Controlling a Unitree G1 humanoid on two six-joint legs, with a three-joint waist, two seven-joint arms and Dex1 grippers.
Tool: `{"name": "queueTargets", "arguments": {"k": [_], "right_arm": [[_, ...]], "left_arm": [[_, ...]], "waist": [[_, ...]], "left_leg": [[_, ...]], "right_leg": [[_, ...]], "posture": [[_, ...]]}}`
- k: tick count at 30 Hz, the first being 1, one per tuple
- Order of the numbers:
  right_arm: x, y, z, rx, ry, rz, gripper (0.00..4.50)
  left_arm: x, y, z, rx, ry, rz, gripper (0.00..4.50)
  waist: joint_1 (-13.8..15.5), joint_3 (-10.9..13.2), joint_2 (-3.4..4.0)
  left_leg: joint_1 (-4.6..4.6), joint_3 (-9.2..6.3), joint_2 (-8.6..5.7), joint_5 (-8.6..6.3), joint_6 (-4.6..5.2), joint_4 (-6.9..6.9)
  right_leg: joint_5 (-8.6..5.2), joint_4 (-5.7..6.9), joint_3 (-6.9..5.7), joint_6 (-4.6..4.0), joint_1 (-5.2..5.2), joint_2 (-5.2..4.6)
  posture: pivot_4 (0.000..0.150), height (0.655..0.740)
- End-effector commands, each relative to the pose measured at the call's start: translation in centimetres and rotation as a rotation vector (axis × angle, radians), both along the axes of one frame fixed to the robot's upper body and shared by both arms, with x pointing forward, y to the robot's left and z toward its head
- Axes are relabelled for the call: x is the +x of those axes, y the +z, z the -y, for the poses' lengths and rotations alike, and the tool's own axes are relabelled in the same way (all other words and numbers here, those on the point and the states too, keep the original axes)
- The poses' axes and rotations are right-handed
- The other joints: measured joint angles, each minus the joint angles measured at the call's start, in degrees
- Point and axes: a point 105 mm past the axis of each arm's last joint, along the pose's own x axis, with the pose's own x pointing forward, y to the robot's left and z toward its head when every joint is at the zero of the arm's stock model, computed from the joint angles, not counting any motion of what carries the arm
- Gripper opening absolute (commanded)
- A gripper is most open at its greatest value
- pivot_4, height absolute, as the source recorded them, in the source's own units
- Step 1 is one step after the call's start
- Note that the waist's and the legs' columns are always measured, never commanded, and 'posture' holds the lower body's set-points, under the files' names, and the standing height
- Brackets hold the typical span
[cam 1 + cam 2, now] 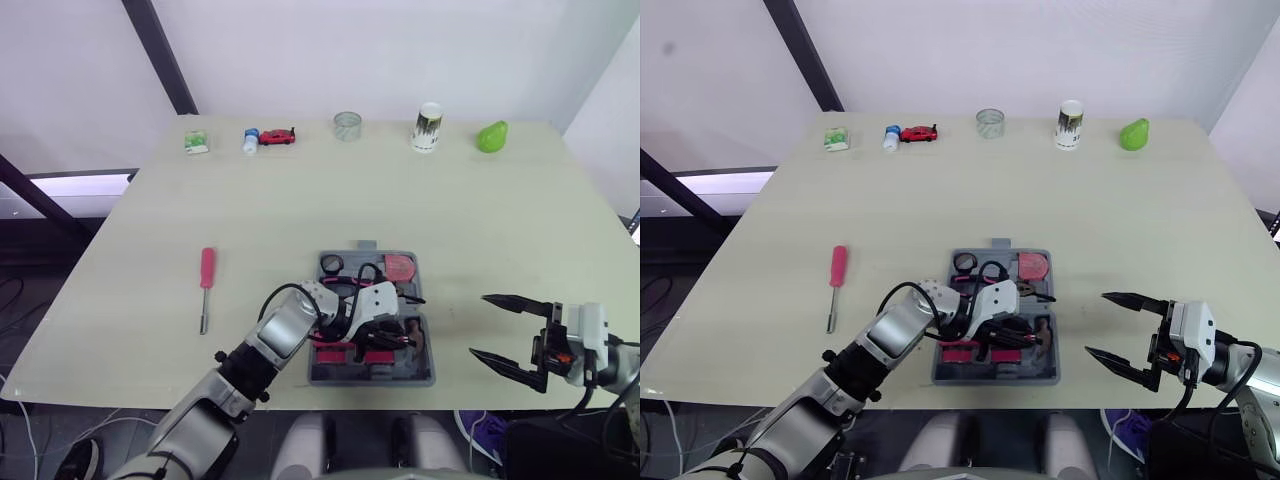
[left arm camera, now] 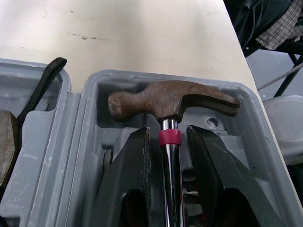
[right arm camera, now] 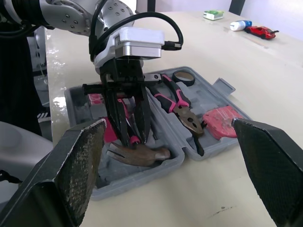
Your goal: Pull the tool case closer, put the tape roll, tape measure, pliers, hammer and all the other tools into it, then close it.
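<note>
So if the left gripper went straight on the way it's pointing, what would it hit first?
Likely the hammer head, just beyond the left gripper in the case; depth is unclear.

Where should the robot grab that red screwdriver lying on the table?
Probably by its fat red handle, coming straight down and pinching across it. The screwdriver lies flat on the table, so only its top is reachable, and the metal shaft looks too thin.

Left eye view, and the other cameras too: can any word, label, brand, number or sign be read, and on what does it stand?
No text is readable.
white cup: dark print on its side, too small to read.
green box: pale label, too small to read.
small bottle: any label is too small to read.
</note>
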Motion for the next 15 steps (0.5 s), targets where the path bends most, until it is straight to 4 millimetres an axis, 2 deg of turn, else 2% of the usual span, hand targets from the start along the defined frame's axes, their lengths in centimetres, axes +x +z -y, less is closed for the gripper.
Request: {"name": "queueTargets", "arguments": {"k": [1,4,7,8,9,15], "right_arm": [[-0.22,0.89,-0.01,0.0,0.007,0.043,4.5],[-0.26,0.77,0.23,-0.009,0.003,0.037,4.5],[-0.21,0.84,0.48,-0.015,-0.003,0.038,4.5],[-0.19,0.87,0.5,-0.016,-0.003,0.04,4.5],[-0.18,0.91,0.51,-0.016,-0.004,0.041,4.5],[-0.13,0.94,0.58,-0.018,-0.006,0.043,4.5]], "left_arm": [[-0.02,0.22,0.56,-0.01,-0.01,0.004,1.33],[-0.11,0.12,0.67,-0.01,-0.012,-0.001,1.33],[-0.18,-0.16,0.56,0.001,-0.015,-0.009,0.64],[-0.13,-0.2,0.52,0.004,-0.015,-0.006,0.17],[-0.01,-0.22,0.46,0.008,-0.014,-0.003,0.01],[0.15,-0.3,0.31,0.024,-0.027,0.001,0.01]], "waist": [[0.0,0.0,0.0],[0.0,0.0,0.0],[0.0,0.0,0.0],[0.0,0.0,0.0],[-0.01,0.0,0.0],[0.0,-0.01,0.01]], "left_leg": [[0.0,0.0,0.0,0.0,0.0,0.0],[0.0,0.0,0.0,0.0,0.0,0.0],[0.0,0.0,0.0,0.0,0.0,0.0],[0.0,0.0,-0.01,0.0,0.0,0.0],[0.01,0.0,-0.01,0.0,0.0,0.0],[0.01,0.0,-0.01,0.0,0.0,0.0]], "right_leg": [[0.0,0.0,0.0,0.0,0.0,0.0],[0.0,0.0,0.0,0.0,0.0,0.0],[0.0,0.0,0.0,0.0,0.0,0.0],[0.0,0.0,0.0,0.0,0.0,0.0],[0.0,0.0,0.0,0.0,0.0,0.0],[0.0,0.0,0.0,0.0,0.01,0.0]], "posture": [[0.15,0.74],[0.15,0.74],[0.15,0.74],[0.15,0.74],[0.15,0.74],[0.15,0.74]]}}
